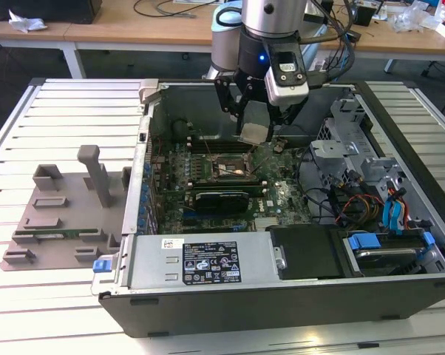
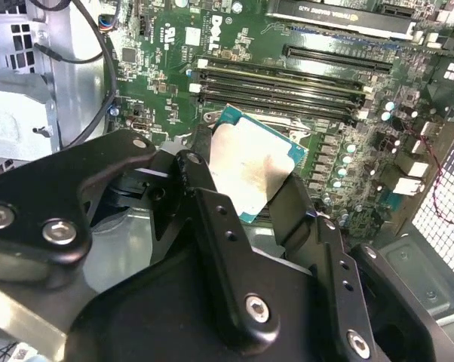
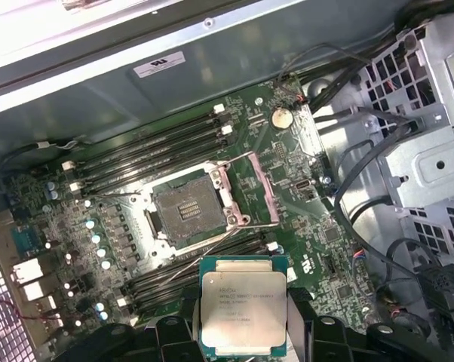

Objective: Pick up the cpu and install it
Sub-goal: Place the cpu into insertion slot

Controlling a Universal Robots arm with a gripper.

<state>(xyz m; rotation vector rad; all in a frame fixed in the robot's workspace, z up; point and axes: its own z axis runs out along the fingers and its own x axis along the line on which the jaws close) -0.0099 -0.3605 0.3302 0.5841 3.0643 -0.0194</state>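
The gripper [image 1: 258,127] hangs inside the open computer case [image 1: 282,296], pinching the cpu [image 1: 256,123] by two opposite edges. In the second wrist view its black fingers [image 2: 206,205] press against either side of the chip [image 2: 251,167], whose bare metal top faces the camera with a thin green border round it. The first wrist view shows the same cpu [image 3: 242,305] lying flat between the fingertips, clear of the board.

Beneath the gripper and a little beyond its fingertips lies the CPU socket [image 3: 183,211]. It is uncovered, its pin field is bare, and its metal load frame [image 3: 250,192] is swung up beside it. The cpu does not touch the socket. In the exterior view the socket [image 1: 230,170] sits just under the held chip.

Rows of memory slots [image 3: 148,147] flank the socket on the green motherboard [image 3: 302,226]. A long black graphics card [image 1: 219,198] lies farther from the gripper, past the socket. A grey fixture tray [image 1: 60,214] with upright posts rests well apart, outside the case on the exterior view's left.
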